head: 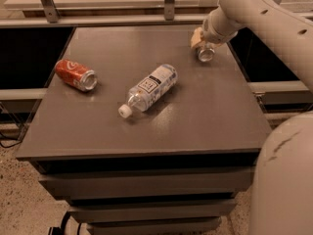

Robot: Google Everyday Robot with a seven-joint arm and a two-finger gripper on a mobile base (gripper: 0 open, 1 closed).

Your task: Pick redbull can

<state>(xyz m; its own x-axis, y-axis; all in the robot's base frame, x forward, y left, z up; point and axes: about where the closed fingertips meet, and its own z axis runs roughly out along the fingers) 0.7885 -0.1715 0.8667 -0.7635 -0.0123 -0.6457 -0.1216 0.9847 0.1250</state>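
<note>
The redbull can [206, 54] shows only its shiny silver end at the far right of the dark table [195, 111]. The rest of it is hidden under my arm. My gripper [198, 38] is right at the can, over its far end, at the table's back right corner. I cannot tell whether the can still rests on the table.
A red-orange soda can [75, 74] lies on its side at the left. A clear plastic bottle [149, 88] with a white cap lies near the middle. A rail runs behind the table [122, 19]. The robot's white body [286, 180] fills the lower right.
</note>
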